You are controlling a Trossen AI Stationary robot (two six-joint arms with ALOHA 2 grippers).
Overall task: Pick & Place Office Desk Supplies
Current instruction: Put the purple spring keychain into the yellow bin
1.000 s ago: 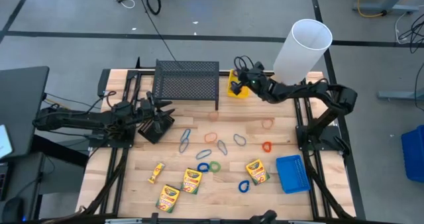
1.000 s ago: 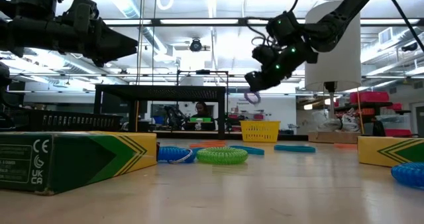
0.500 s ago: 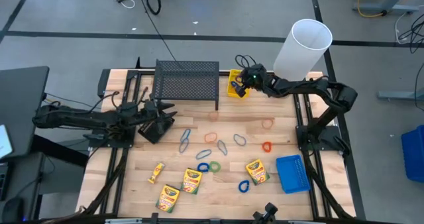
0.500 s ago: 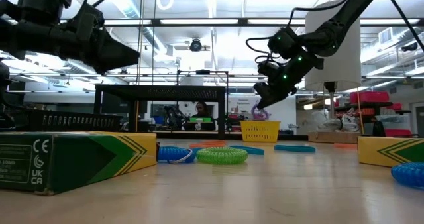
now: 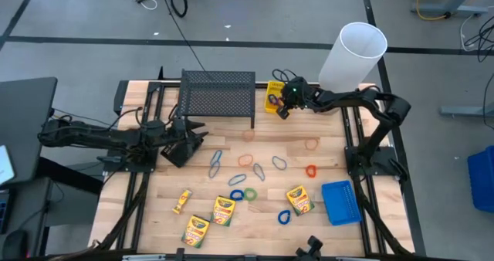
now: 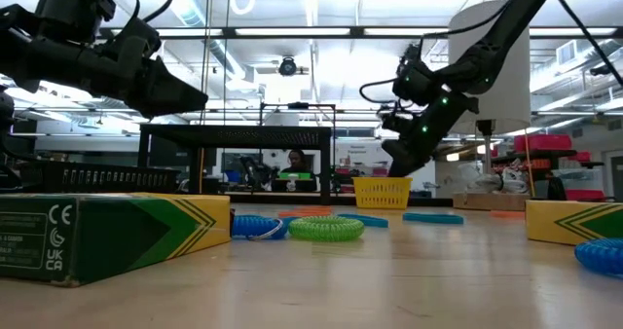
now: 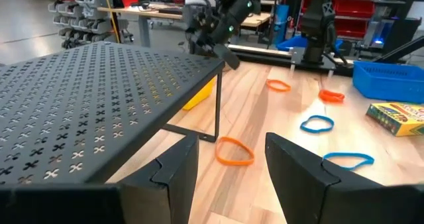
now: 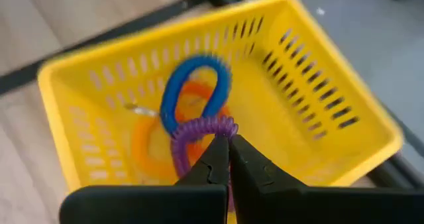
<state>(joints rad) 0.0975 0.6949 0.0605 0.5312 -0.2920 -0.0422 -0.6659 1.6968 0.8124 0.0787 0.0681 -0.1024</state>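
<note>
Hovering over the yellow bin [image 5: 275,97] at the table's far edge, right gripper [image 5: 284,106] pinched tight on a purple coil loop [image 8: 199,139], fingertips [image 8: 225,159] meeting with the loop dangling just above the bin's open top. Already lying inside the bin: a blue loop [image 8: 192,91] and an orange loop [image 8: 159,144]. Standing just beside the bin, the black wire-mesh rack [image 5: 217,96]; behind it, off the table corner, the tall white cylinder [image 5: 352,56].

Waiting at the table's left side near the rack's corner, left gripper [image 5: 185,137], fingers [image 7: 173,174] parted and holding nothing visible, pointed past the rack toward an orange loop [image 7: 234,152] on the wood.

Scattered across the middle of the table [image 5: 262,215]: more loops in blue, grey, orange and red, plus a green loop [image 5: 250,193] just beside a blue one. Lying nearer the front edge, three crayon boxes [image 5: 223,210], two grouped at front left and one [image 5: 299,200] at front right. Resting at the right front, near that box, a blue bin [image 5: 340,202].
</note>
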